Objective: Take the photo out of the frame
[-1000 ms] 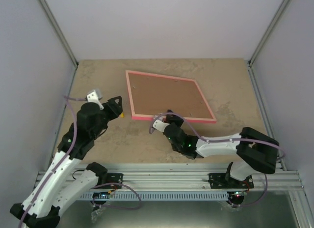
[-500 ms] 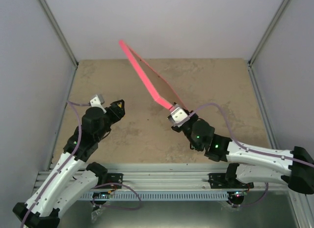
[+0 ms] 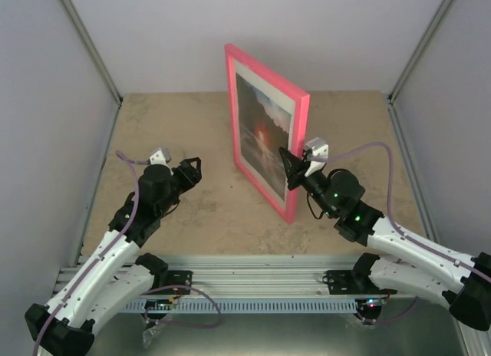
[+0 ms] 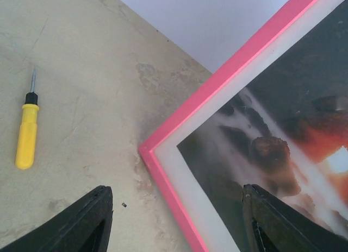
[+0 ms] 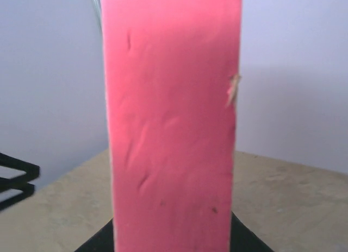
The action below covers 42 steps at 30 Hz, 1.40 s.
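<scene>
The pink frame (image 3: 301,118) stands upright on edge in the middle of the table, its front turned toward the left arm. The photo (image 3: 261,135), dark rocks with a red glow, sits in it inside a white mat (image 3: 285,110). My right gripper (image 3: 292,169) is shut on the frame's right-hand edge, and that pink edge (image 5: 171,127) fills the right wrist view between the black fingers (image 5: 247,238). My left gripper (image 3: 191,172) is open and holds nothing. In the left wrist view the frame's lower corner (image 4: 145,149) and the photo (image 4: 283,127) lie between and beyond its fingers (image 4: 92,219).
A yellow-handled screwdriver (image 4: 26,137) lies on the beige table (image 3: 153,118) left of the frame. Grey walls with metal posts (image 3: 92,49) close in the left, right and far sides. A metal rail (image 3: 261,279) runs along the near edge.
The right gripper has lifted the frame from lying face down to standing upright, with the photo side now toward the left arm. The left gripper has opened a little wider.
</scene>
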Available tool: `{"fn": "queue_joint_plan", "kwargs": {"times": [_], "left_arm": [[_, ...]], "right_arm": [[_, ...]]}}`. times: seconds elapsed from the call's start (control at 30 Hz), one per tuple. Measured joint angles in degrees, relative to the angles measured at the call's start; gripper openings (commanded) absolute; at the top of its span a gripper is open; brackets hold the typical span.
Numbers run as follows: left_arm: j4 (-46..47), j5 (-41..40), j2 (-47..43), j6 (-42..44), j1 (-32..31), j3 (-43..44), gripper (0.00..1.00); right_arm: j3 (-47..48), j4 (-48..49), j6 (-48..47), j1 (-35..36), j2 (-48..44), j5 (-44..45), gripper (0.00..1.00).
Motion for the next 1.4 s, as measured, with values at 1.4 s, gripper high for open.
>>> {"fn": "queue_joint_plan", "kwargs": {"times": [1.4], "left_arm": [[2.3,2.3,10.4,1.1,0.0,-1.7,0.64]], "right_arm": [[-2.1,6.8,50.3,-39.8,44.5,-59.4,0.00]]}}
